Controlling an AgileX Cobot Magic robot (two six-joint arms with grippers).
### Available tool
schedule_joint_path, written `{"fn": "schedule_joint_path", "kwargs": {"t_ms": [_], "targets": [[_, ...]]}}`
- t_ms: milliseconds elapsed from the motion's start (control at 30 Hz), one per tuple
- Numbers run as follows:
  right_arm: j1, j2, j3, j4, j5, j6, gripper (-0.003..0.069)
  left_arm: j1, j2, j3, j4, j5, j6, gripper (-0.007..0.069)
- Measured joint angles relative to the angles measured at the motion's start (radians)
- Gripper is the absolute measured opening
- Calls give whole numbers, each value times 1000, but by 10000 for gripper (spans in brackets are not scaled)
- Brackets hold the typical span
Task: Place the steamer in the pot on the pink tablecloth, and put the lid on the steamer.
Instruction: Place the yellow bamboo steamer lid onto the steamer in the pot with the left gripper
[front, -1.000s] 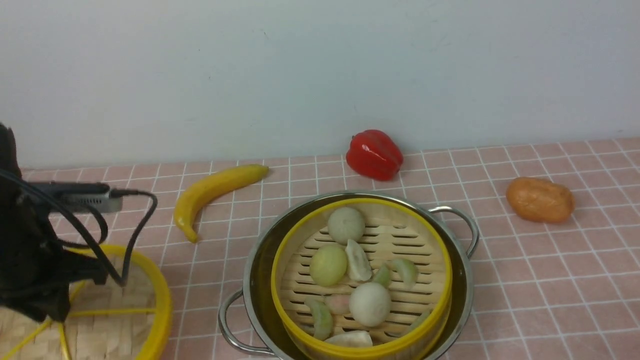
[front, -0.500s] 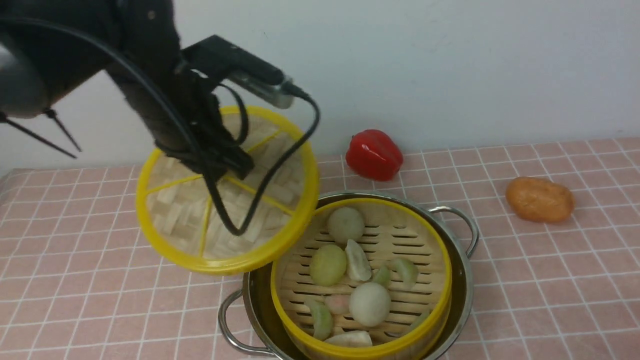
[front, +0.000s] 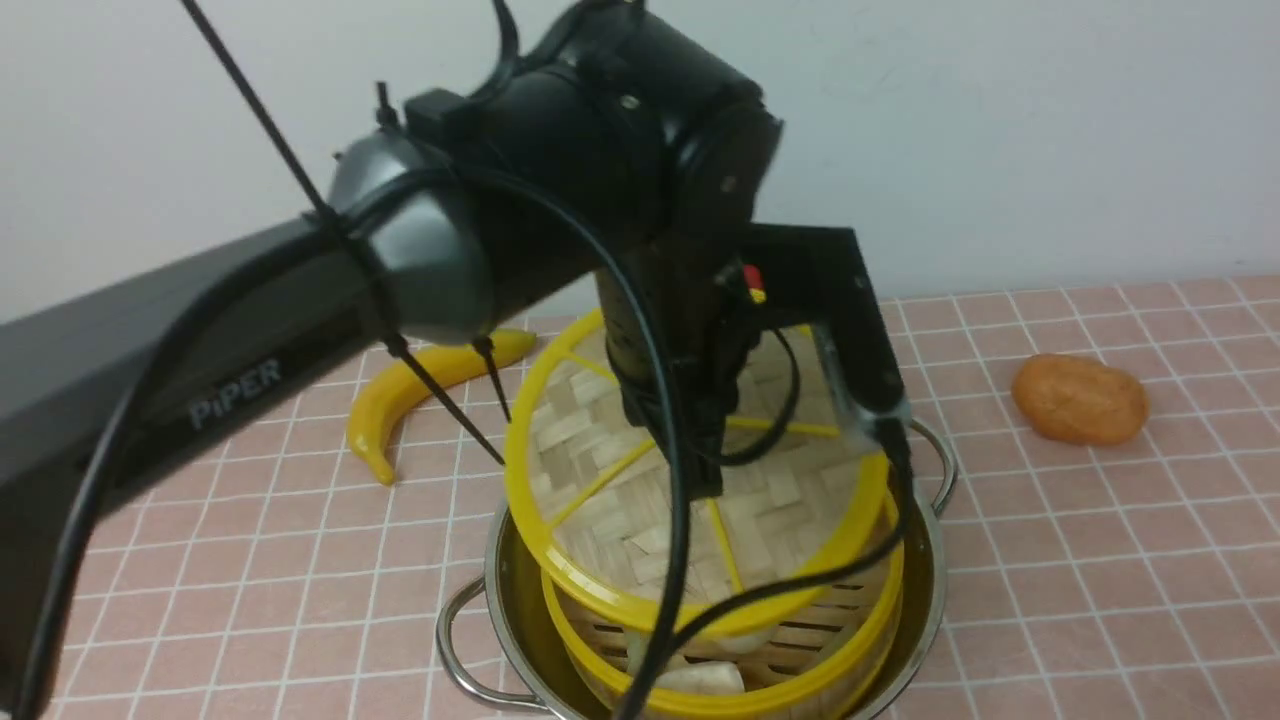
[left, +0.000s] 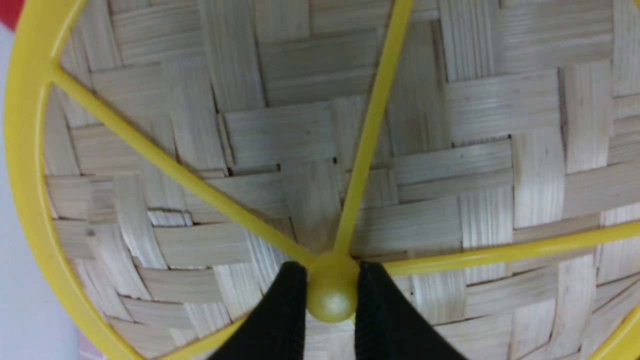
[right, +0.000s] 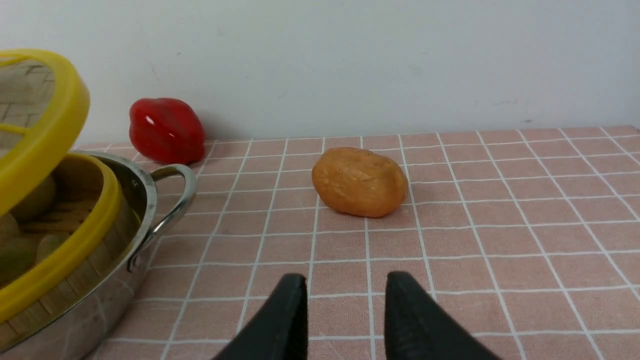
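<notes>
Pink tablecloth (front: 1100, 560) with pot (front: 922, 600), banana (front: 420, 385), red pepper (right: 166, 131), orange lump (front: 1080, 400)

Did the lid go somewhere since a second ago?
Yes. The lid moved right and up, from left of the pot to just above the steamer.

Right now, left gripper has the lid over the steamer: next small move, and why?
Probably level the lid and lower it onto the steamer before opening. The left gripper is shut on the lid's centre hub, and the lid hangs tilted just above the steamer, which sits in the pot.
</notes>
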Motion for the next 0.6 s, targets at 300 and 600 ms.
{"fn": "schedule_joint_path", "kwargs": {"t_ms": [300, 600], "targets": [[0, 0, 0, 1, 0, 0, 240, -10, 27, 0, -59, 0, 49, 114], [0, 0, 0, 1, 0, 0, 240, 31, 55, 0, -115, 0, 60, 114]]}}
